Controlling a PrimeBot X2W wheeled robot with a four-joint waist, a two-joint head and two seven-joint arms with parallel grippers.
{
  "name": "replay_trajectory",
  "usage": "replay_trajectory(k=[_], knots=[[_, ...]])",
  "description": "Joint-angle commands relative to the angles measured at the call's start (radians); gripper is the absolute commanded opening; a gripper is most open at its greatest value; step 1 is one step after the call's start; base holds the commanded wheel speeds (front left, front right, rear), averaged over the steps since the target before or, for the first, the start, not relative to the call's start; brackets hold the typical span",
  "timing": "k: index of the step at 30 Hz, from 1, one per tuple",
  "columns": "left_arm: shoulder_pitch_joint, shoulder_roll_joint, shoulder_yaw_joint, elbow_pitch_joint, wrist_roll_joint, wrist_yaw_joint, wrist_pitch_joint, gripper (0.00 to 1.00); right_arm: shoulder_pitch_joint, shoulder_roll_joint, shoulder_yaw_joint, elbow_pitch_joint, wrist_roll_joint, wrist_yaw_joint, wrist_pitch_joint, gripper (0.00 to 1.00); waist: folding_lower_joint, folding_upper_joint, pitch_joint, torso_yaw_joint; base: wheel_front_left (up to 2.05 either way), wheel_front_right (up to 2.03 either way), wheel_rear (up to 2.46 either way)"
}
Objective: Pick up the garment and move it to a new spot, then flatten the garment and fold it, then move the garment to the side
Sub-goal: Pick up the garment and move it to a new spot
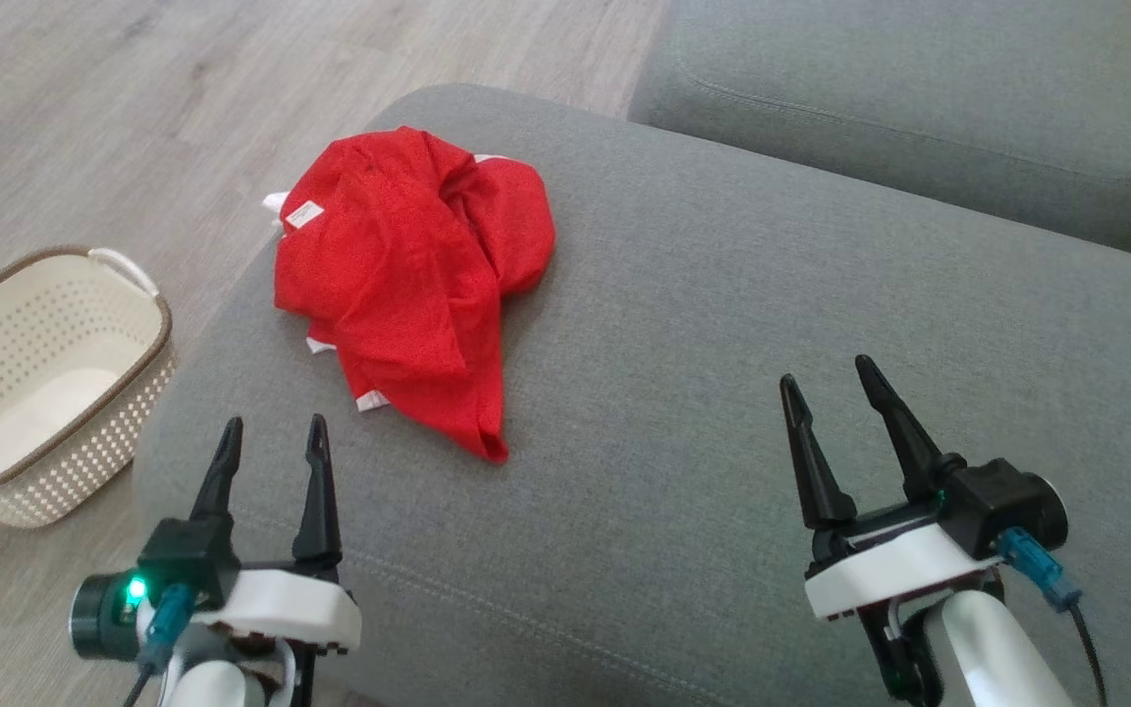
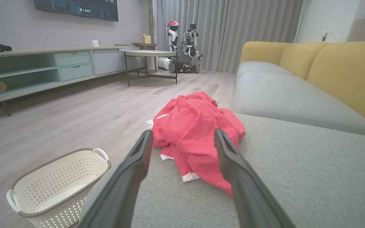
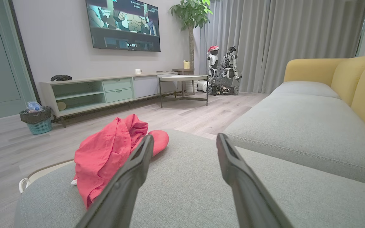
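A crumpled red garment (image 1: 408, 275) with white trim and a white label lies on the far left part of the grey sofa cushion (image 1: 723, 393). My left gripper (image 1: 273, 430) hovers open near the cushion's front left, just short of the garment's lower tip. Off to the right, my right gripper (image 1: 829, 371) is also open, well clear of the cloth. In the left wrist view the garment (image 2: 195, 133) sits straight ahead between the fingers (image 2: 135, 164). From the right wrist it is the left finger (image 3: 131, 171) that partly covers the garment (image 3: 106, 155).
A white perforated basket (image 1: 26, 393) stands on the wood floor left of the sofa. A second grey cushion (image 1: 919, 98) lies beyond, with yellow backrests (image 2: 344, 72) along the right. Far off are a TV cabinet (image 3: 100, 91), a round table (image 3: 182, 79) and another robot (image 3: 223, 69).
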Motion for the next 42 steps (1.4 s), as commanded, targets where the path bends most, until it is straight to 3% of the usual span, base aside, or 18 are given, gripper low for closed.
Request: replay_trajectory(k=[1,12,18,26,33,42], knots=[[-0.041,-0.003,0.042,-0.032,0.001,0.000,-0.009,1.00,-0.027,-0.006,0.019,-0.030,0.004,0.008,-0.011,1.00,0.0000,0.0000,0.001,-0.009,0.00,0.00,0.00],[-0.127,0.023,0.125,-0.004,-0.040,-0.029,-0.009,1.00,-0.066,-0.006,-0.017,-0.069,-0.076,0.008,-0.005,1.00,0.0000,0.0000,0.092,-0.090,0.00,0.00,0.00],[-0.287,0.077,0.183,0.133,-0.120,-0.101,0.003,1.00,-0.096,-0.006,-0.072,-0.142,-0.135,0.008,0.033,1.00,0.0000,0.0000,0.201,-0.137,0.00,0.00,0.00],[-0.536,0.191,0.179,0.312,-0.212,-0.184,0.124,1.00,-0.135,-0.006,-0.082,-0.242,-0.177,0.008,0.082,1.00,0.0000,0.0000,0.335,-0.186,0.00,0.00,0.00],[-0.707,0.255,0.145,0.471,-0.313,-0.200,0.216,1.00,-0.156,-0.006,-0.067,-0.278,-0.174,0.008,0.096,1.00,0.0000,0.0000,0.404,-0.219,0.00,0.00,0.00],[-0.852,0.334,0.077,0.699,-0.300,-0.201,0.239,1.00,-0.176,-0.006,-0.045,-0.272,-0.160,0.008,0.081,1.00,0.0000,0.0000,0.438,-0.265,0.00,0.00,0.00]])
